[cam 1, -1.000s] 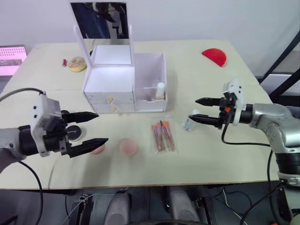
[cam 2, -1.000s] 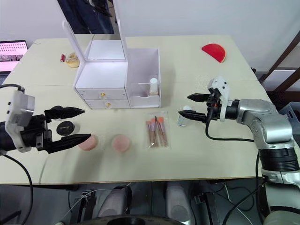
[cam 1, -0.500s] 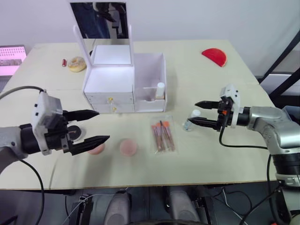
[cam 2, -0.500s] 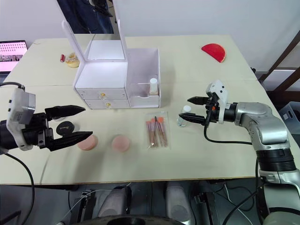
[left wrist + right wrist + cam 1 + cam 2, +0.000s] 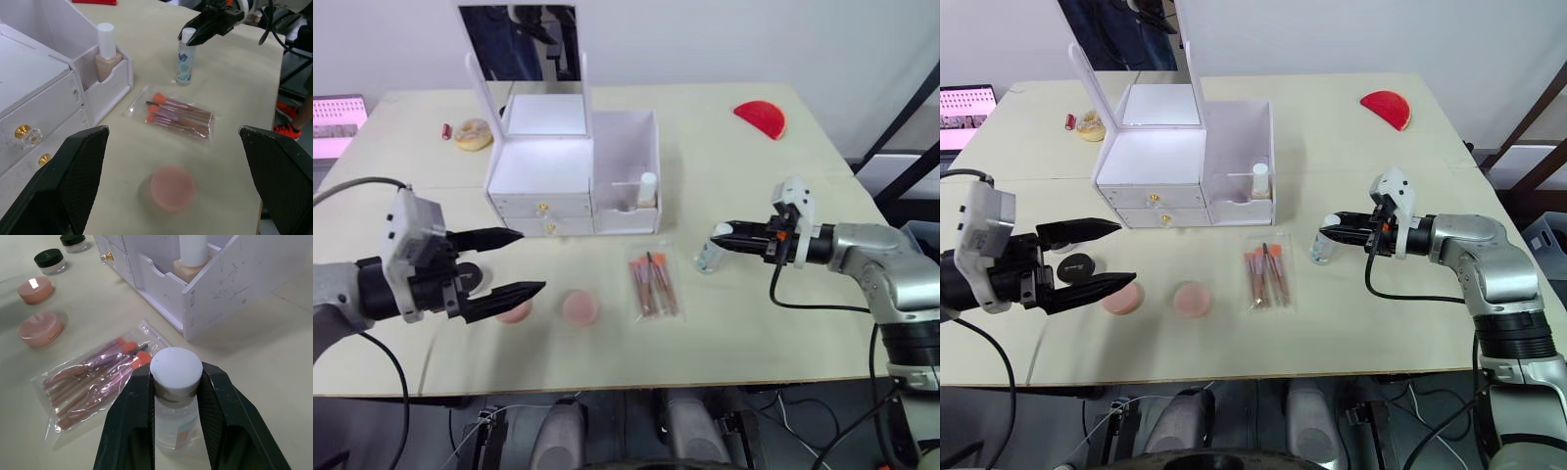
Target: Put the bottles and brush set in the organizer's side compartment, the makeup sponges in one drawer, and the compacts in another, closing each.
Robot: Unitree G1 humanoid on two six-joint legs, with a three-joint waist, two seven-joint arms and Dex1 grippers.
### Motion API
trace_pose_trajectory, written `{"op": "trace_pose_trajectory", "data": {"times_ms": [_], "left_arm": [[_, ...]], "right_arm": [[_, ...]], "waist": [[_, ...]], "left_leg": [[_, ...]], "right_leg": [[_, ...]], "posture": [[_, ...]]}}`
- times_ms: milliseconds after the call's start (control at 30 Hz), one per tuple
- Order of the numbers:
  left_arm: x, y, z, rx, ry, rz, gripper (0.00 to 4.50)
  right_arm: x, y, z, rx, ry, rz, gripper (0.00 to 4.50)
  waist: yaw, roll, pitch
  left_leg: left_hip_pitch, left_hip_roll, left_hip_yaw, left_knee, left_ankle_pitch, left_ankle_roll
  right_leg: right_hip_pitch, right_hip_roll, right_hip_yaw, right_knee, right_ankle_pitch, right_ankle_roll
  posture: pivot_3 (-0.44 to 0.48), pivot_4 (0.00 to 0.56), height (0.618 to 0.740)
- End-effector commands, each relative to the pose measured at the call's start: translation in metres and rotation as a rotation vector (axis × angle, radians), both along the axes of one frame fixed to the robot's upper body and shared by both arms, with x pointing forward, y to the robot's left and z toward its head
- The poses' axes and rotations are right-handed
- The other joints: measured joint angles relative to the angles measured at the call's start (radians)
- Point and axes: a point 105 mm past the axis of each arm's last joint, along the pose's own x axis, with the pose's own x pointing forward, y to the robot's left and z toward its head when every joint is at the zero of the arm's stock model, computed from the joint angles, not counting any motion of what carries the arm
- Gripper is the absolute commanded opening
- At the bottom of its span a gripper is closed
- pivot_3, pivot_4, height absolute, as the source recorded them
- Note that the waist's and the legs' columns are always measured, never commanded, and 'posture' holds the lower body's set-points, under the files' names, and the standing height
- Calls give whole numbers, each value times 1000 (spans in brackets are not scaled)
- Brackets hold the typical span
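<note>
My right gripper (image 5: 1328, 229) is shut on the neck of a small clear bottle (image 5: 1321, 249) with a white cap (image 5: 176, 368); the bottle stands on the table right of the brush set (image 5: 1265, 274). The white organizer (image 5: 1154, 157) stands behind, lid mirror up, both drawers closed. A tan bottle (image 5: 1260, 181) stands in its side compartment. My left gripper (image 5: 1124, 253) hangs open above the table at the left. Below its fingers lie a black-lidded jar (image 5: 1077, 264) and a pink round piece, and just past its fingertips another pink round piece.
A red half-round piece (image 5: 1386, 108) lies at the back right. A pale ring-shaped piece (image 5: 1089, 124) and a small red tube (image 5: 1070, 120) lie at the back left. A lit screen (image 5: 964, 108) sits off the table's left edge.
My right gripper moved down a little and closed on the small bottle's neck. The left gripper stayed open and barely shifted.
</note>
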Motion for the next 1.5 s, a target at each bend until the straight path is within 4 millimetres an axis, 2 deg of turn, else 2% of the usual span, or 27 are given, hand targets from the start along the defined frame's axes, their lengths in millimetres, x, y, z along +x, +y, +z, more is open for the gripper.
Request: {"op": "trace_pose_trajectory", "data": {"times_ms": [33,133,233,300,400,533,633,767,967,1200,1267,1500], "left_arm": [[-2,-1,4,10,-22,-5,4500],[-1,2,3,13,-21,11,4500],[2,8,4,19,-27,39,4500],[4,13,6,25,-36,60,4500],[8,21,9,32,-53,96,4500],[10,25,11,35,-66,115,4500],[10,25,12,33,-70,119,4500],[9,21,13,27,-84,116,4500],[6,17,15,21,-94,117,4500],[4,16,16,18,-98,124,4500],[4,17,16,18,-99,127,4500],[3,17,17,20,-102,129,4500]], "right_arm": [[-3,5,15,16,-47,33,681],[-3,7,32,35,-80,45,681],[-6,15,62,52,-147,92,681],[-11,29,91,71,-199,169,681],[-15,52,123,99,-251,262,681],[-5,83,152,126,-276,306,681],[9,102,161,131,-268,290,681],[30,132,155,84,-254,299,681],[53,154,138,8,-242,287,681],[74,162,121,-40,-229,264,681],[78,164,110,-62,-218,257,681],[86,168,85,-126,-226,254,681]], "waist": [[0,0,0],[0,0,0],[-2,2,1],[-3,2,1],[-3,3,2],[-2,2,1],[-3,2,1],[-3,2,1],[-3,2,1],[-5,2,1],[-5,2,1],[-15,3,2]], "left_leg": [[0,0,0,0,0,0],[0,0,0,0,0,0],[0,0,0,0,0,0],[0,0,0,0,0,0],[1,0,0,-1,0,0],[-1,0,-1,-1,0,0],[-1,0,-1,-1,0,0],[-1,0,-1,-1,0,0],[-2,0,-1,-2,0,0],[-1,0,-1,-2,0,0],[-2,0,-1,-2,0,0],[-2,0,-1,-2,0,0]], "right_leg": [[0,0,0,0,0,0],[0,0,0,0,0,0],[0,0,0,0,0,0],[0,0,0,0,0,0],[-1,0,0,0,0,0],[-1,0,0,-1,0,0],[-1,0,0,-1,0,0],[-2,0,0,0,0,0],[-2,0,0,-1,0,0],[-2,1,0,0,0,0],[-2,1,0,0,0,0],[-2,1,0,0,0,0]], "posture": [[0,150,739],[0,150,739],[0,150,739],[0,150,739],[0,150,739],[0,150,739],[0,150,739],[0,150,739],[0,150,739],[0,150,739],[0,150,739],[0,150,739]]}}
